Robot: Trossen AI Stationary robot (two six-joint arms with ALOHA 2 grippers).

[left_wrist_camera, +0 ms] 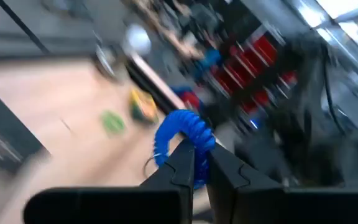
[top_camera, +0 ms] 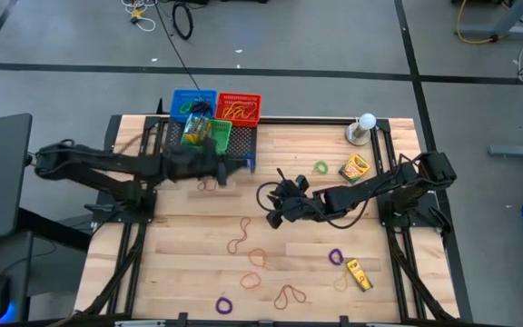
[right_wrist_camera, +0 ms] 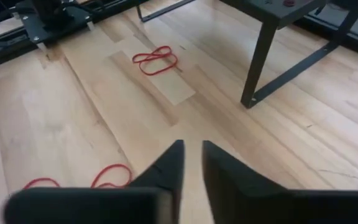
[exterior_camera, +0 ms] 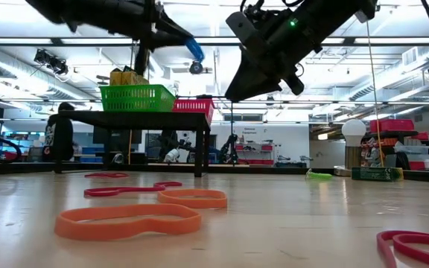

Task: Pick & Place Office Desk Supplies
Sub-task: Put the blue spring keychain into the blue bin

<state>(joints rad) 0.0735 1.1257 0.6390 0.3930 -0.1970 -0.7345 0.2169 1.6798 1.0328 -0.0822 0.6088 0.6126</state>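
My left gripper [left_wrist_camera: 199, 155] is shut on a blue coiled band [left_wrist_camera: 182, 134] and holds it in the air beside the black rack [top_camera: 209, 145], below the green basket [top_camera: 216, 136]. The low view shows the blue band [exterior_camera: 194, 50] high above the table. My right gripper [right_wrist_camera: 192, 152] hovers over the middle of the table [top_camera: 266, 202], its fingers a narrow gap apart with nothing between them. Several rubber bands, among them an orange one [exterior_camera: 129, 221] and a purple one [top_camera: 224, 305], lie flat on the wood. Two yellow crayon boxes [top_camera: 355, 167] [top_camera: 360, 274] lie on the right. My left gripper pinches one side of the blue coiled band's loop [left_wrist_camera: 197, 167] between its two fingers. The fingers come level from the table's left. The rest of the loop sticks out past the fingertips, lifted clear of the table.
Blue [top_camera: 193, 103] and red [top_camera: 239, 109] baskets sit on the black rack at the far edge, and the green basket holds a yellow box [top_camera: 196, 130]. A white ball on a round base [top_camera: 365, 124] stands at the far right. A green band [top_camera: 321, 167] lies near it.
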